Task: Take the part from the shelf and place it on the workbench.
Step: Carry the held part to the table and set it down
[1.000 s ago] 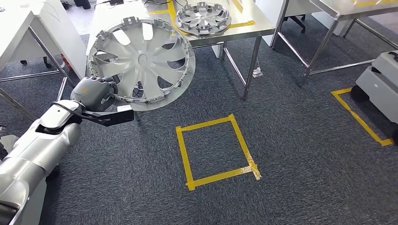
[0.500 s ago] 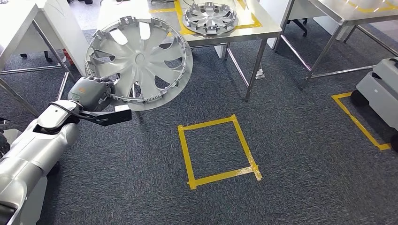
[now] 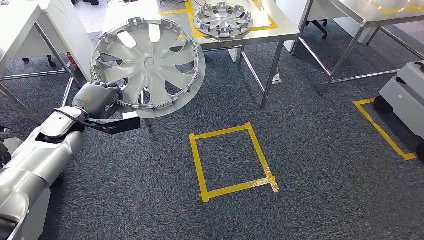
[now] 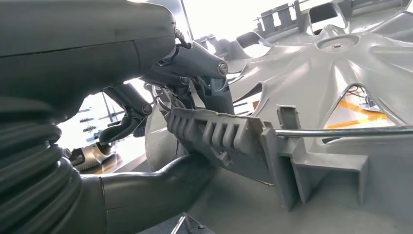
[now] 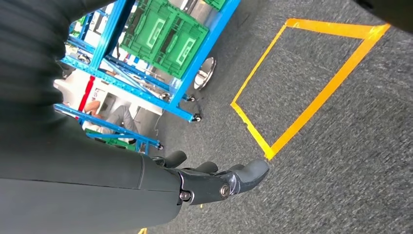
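Note:
A large silver hubcap (image 3: 150, 65) hangs tilted in the air in front of the steel workbench (image 3: 285, 30), hollow side toward me. My left hand (image 3: 97, 99) grips its lower left rim. In the left wrist view the fingers (image 4: 204, 63) clamp a ribbed rim clip of the hubcap (image 4: 316, 73). A second hubcap (image 3: 223, 19) lies flat on the workbench inside a yellow tape outline. My right hand (image 5: 214, 183) hangs over the carpet with its fingers loosely apart and nothing in them.
A yellow tape square (image 3: 232, 160) marks the grey carpet ahead. A white table (image 3: 20, 25) stands at the left, another steel table (image 3: 370, 10) at the back right, and a grey wheeled unit (image 3: 407, 95) at the right edge. A blue rack with green crates (image 5: 160, 34) stands behind.
The whole picture has shifted a little as the camera moved. My left hand still holds the hubcap the same way.

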You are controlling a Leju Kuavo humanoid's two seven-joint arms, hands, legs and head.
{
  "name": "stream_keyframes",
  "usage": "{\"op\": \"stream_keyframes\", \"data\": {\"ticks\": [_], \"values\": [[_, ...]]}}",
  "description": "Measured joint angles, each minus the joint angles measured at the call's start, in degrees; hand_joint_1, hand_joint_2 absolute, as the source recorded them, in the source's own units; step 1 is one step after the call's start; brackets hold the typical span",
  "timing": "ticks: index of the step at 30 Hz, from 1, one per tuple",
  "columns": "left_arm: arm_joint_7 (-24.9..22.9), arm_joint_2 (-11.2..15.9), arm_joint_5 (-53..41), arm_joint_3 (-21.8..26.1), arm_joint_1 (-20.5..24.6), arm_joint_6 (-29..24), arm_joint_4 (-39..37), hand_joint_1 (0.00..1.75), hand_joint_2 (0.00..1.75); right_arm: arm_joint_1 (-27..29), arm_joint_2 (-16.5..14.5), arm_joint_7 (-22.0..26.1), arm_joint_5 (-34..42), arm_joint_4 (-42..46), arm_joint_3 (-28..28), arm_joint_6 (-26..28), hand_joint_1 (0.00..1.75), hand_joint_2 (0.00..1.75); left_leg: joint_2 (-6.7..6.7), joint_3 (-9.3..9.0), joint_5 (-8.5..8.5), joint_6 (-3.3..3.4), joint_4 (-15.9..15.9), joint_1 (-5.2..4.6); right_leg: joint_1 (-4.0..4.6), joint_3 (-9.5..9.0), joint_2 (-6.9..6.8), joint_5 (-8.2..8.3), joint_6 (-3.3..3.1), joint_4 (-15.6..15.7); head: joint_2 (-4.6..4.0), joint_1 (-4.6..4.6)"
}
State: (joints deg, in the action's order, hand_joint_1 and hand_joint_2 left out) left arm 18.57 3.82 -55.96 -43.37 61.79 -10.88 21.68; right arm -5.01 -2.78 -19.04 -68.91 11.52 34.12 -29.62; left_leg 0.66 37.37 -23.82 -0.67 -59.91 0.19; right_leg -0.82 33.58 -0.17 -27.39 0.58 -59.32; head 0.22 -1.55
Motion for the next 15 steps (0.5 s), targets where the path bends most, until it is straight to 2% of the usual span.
{"op": "stream_keyframes", "data": {"ticks": [2,4,6,7,8,10,11,12,13,15], "values": [[0.0,0.0,0.0,0.0,0.0,0.0,0.0,1.75,1.75,0.0,0.0,0.0,0.0,0.0,0.0,0.0,0.0,1.75,0.01,0.04,-0.06,0.06,-0.1,-0.08,-0.06,-0.03,-0.01,0.04,0.06,0.1,0.0,0.0],[0.0,0.0,0.2,0.0,0.0,0.0,0.0,1.75,1.75,0.0,0.0,0.0,0.0,0.0,0.0,0.0,0.0,1.75,0.05,0.02,-0.22,0.62,0.0,-0.29,-0.26,-0.22,-0.08,0.11,0.54,0.5,0.0,-0.03],[0.0,0.0,0.4,0.0,0.0,0.0,0.1,1.75,1.75,-0.1,0.0,0.0,-0.1,0.0,0.0,0.0,0.0,1.75,0.0,-0.87,0.18,1.27,1.4,-0.05,-0.23,-0.34,-0.11,-0.06,1.1,0.6,0.0,0.0],[0.0,-0.1,0.5,0.1,0.0,-0.1,0.1,1.75,1.75,-0.1,0.0,0.0,-0.1,0.0,0.0,0.0,0.0,1.75,-0.11,-1.45,0.5,1.48,2.2,0.12,-0.1,0.13,-0.03,-0.65,1.18,-0.4,0.0,0.05],[0.0,-0.2,0.5,0.1,0.1,-0.1,0.2,1.75,1.75,-0.2,0.0,0.0,-0.1,0.0,0.0,0.0,0.0,1.75,-0.18,-1.95,0.77,1.63,2.8,0.31,-0.01,1.27,0.09,-1.81,1.21,-2.7,0.0,0.15],[0.1,-0.3,0.6,0.1,0.2,-0.1,0.1,1.75,1.75,-0.2,0.0,0.0,-0.1,0.0,0.0,0.0,0.0,1.75,-0.28,-2.18,0.75,1.85,3.0,0.29,-0.1,5.08,0.25,-4.75,1.24,-9.7,0.0,0.29],[0.1,-0.4,0.6,0.1,0.2,-0.2,0.1,1.75,1.75,-0.1,0.0,0.0,-0.1,0.0,0.0,0.0,0.0,1.75,-0.24,-2.15,0.63,1.79,2.8,0.31,-0.23,6.9,0.27,-5.53,1.34,-12.7,0.0,0.33],[0.1,-0.4,0.7,0.1,0.1,-0.1,0.0,1.75,1.75,0.0,0.0,0.0,-0.2,0.0,0.0,0.0,0.0,1.75,-0.17,-2.13,0.44,1.65,2.6,0.38,-0.43,7.9,0.26,-5.22,1.5,-14.0,0.0,0.34],[0.1,-0.5,0.7,0.1,0.1,-0.1,-0.1,1.75,1.75,0.0,0.1,0.0,-0.2,0.0,0.0,0.0,0.0,1.75,-0.09,-2.11,0.19,1.39,2.3,0.52,-0.65,7.86,0.24,-3.9,1.68,-13.1,0.0,0.35],[0.1,-0.5,0.7,0.1,0.0,-0.1,-0.2,1.75,1.75,0.0,0.1,0.0,-0.2,0.0,0.0,0.0,0.0,1.75,0.04,-1.96,-0.57,0.52,1.2,0.93,-1.16,5.21,0.22,-0.2,2.18,-6.7,0.0,0.37]]}}
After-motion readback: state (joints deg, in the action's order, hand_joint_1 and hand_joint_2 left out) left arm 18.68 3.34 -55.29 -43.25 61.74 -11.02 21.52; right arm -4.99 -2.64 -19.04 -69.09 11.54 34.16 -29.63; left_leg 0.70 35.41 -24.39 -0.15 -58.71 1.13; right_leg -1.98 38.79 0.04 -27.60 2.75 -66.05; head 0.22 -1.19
